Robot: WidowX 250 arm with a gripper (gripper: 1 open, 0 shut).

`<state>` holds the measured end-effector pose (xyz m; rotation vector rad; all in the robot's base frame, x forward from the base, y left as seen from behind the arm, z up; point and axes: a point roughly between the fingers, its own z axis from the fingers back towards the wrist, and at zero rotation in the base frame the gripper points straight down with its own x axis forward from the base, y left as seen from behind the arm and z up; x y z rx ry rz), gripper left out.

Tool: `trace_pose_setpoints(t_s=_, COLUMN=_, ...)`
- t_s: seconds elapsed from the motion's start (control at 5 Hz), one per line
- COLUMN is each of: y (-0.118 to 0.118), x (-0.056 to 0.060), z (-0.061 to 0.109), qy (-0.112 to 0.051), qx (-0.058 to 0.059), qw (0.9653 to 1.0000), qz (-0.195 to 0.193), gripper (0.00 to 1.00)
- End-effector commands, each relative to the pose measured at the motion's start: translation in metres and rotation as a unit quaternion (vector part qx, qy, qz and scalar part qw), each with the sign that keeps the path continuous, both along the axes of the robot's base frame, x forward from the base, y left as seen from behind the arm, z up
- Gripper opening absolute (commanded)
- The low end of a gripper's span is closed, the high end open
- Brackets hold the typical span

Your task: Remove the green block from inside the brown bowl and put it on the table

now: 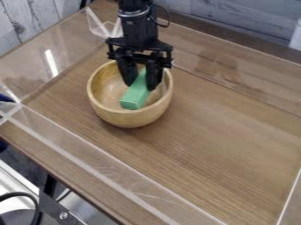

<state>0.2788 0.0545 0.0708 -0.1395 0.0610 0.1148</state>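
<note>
1. The green block (135,92) lies inside the brown bowl (106,107), in the upper middle of the frame, slanting from the lower left of the bowl's interior toward its upper right.
2. The gripper (141,76) comes down from the top of the frame over the bowl's far side. Its jaws are closed on the block's upper end, and the rest of the block shows below the fingertips, toward the viewer. The exact contact on each side is hard to make out against the dark parts.
3. Whether the block's lower end touches the bowl's floor or wall cannot be told.
4. The bowl's near rim curves below the block, with no pale interior showing between them. More interior shows to the block's left than to its right, where the rim is close.
5. The bowl stands on the table (217,132), in its left half as pictured. Bare wood runs from the bowl's right side to the right of the frame and down toward the bottom.
6. A clear acrylic wall (73,160) runs along the table's edge from the left of the frame to the bottom middle. Black cables (26,195) lie beyond it in the lower left corner.
</note>
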Motion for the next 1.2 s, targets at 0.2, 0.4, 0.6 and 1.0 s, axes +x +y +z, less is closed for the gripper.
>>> trace_pose_setpoints(t_s=0.2, y=-0.009, x=0.017, z=0.036, qy=-0.058, qx=0.007, qw=0.9982, qz=-0.013, gripper=0.00)
trace_pose_setpoints(t_s=0.4, y=-0.019, x=0.021, z=0.036, qy=-0.058, qx=0.005, qw=0.9980, qz=-0.025, gripper=0.00)
trace_pose_setpoints(t_s=0.6, y=-0.038, x=0.028, z=0.033, qy=-0.058, qx=0.001, qw=0.9974, qz=-0.044, gripper=0.00)
trace_pose_setpoints(t_s=1.0, y=-0.081, x=0.038, z=0.008, qy=-0.044, qx=0.003, qw=0.9958, qz=-0.081, gripper=0.00)
